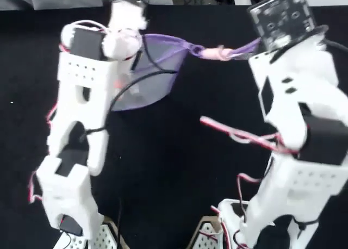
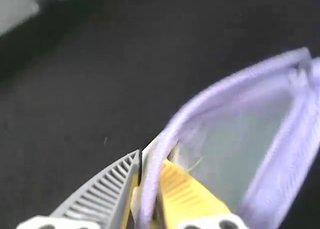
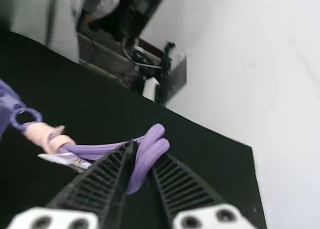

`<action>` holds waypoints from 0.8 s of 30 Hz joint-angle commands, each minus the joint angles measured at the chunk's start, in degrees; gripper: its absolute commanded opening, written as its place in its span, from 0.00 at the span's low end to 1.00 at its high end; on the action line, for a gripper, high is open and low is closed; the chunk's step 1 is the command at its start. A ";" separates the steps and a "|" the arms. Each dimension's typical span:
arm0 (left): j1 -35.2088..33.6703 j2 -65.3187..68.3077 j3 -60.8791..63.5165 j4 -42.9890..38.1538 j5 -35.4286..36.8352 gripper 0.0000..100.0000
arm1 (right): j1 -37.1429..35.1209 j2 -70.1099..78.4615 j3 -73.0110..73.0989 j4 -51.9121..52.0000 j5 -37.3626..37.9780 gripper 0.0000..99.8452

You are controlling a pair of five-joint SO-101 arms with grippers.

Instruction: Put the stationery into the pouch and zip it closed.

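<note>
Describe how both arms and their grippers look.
The left arm and right arm are white shells around black motors, with red and black cables. The left gripper has one grey ribbed finger and one yellow; the right gripper has two black ribbed fingers. A dark circuit board tops the right arm.

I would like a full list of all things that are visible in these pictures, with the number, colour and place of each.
pouch: one, purple with a paler side panel, stretched between both grippers.
strap: one, purple, at the pouch's end.
tag: one, pink, around the strap.
table: one, black, under the arms.
left gripper: one, grey and yellow fingers, shut on the pouch's edge.
right gripper: one, black fingers, shut on the strap.
</note>
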 commanded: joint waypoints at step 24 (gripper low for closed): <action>-4.35 38.33 -41.19 -1.32 26.55 0.03 | 17.14 -1.45 21.05 -25.85 -11.60 0.01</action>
